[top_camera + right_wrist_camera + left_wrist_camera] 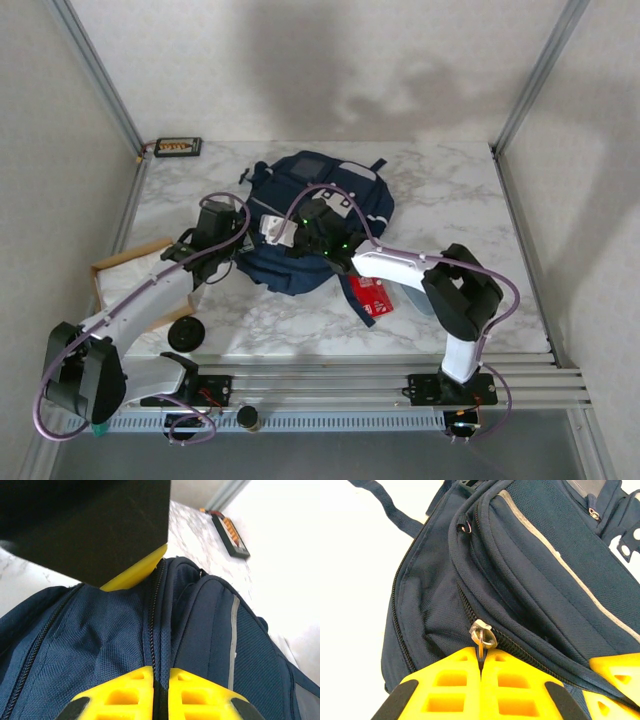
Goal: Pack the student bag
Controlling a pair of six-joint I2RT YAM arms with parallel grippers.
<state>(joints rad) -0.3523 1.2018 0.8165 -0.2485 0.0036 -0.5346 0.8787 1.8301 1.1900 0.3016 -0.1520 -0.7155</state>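
The student bag (pixel 318 205), a navy-blue backpack with a pale stripe, lies in the middle of the marble table. My left gripper (pixel 481 656) is at its near-left side, shut on the metal zipper pull (pixel 483 634) of the bag (pixel 540 580). From the right, my right gripper (pixel 161 674) pinches a ridge of navy fabric beside the zipper track on the bag (pixel 95 630). Its yellow fingers (pixel 200 690) stand almost together. The two grippers are close: the left gripper's yellow finger (pixel 134 573) shows just beyond the right one.
A red flat item (pixel 372 294) lies under the right arm near the front edge. A cardboard box with white contents (pixel 125 275) sits at the left. A black round object (pixel 186 333) lies at the front left. A dark tray with orange pieces (pixel 178 147) sits at the back left.
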